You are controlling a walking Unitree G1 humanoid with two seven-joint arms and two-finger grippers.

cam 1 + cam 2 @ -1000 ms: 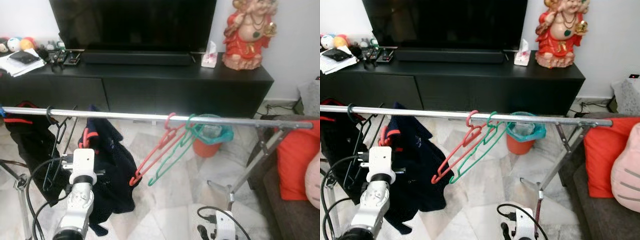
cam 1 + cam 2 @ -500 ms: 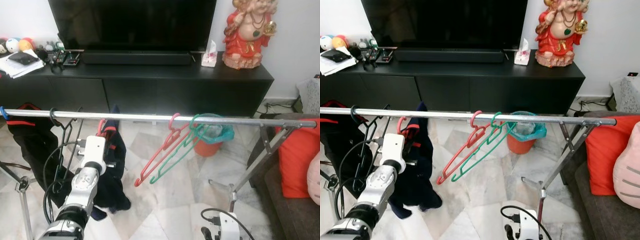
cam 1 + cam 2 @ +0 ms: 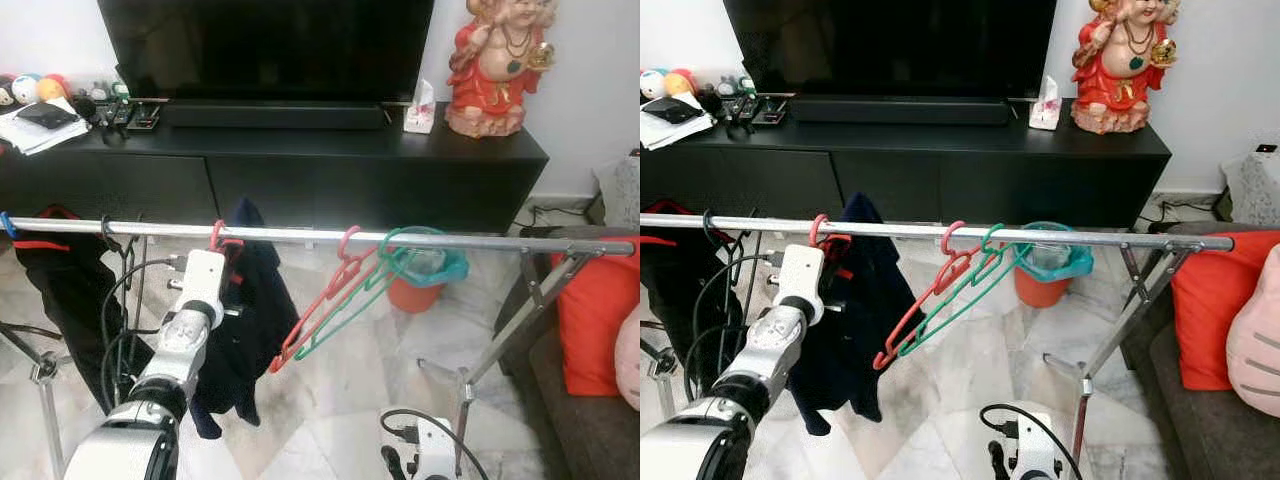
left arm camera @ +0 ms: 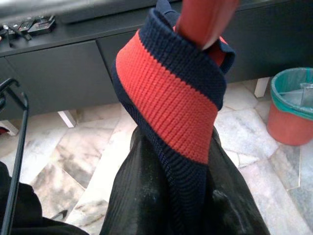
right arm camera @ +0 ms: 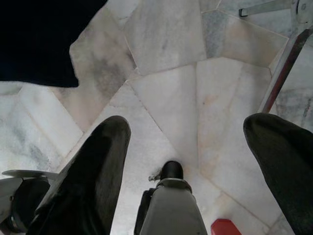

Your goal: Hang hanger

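Marble-tiled floor (image 3: 340, 390), long black TV cabinet (image 3: 300, 170) (television (image 3: 265, 45) on top), white wall (image 3: 590, 90)

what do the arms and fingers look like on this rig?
The left arm is silver-grey and jointed, ending in a white boxy wrist block, with black cables looping alongside it. The right arm shows a white housing with a black cable curling over it. The right gripper has two broad, rounded black fingers on a grey base.

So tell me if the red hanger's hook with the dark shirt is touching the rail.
Touching. In the right eye view the red hook curls over the silver rail with no gap, shirt hanging below.
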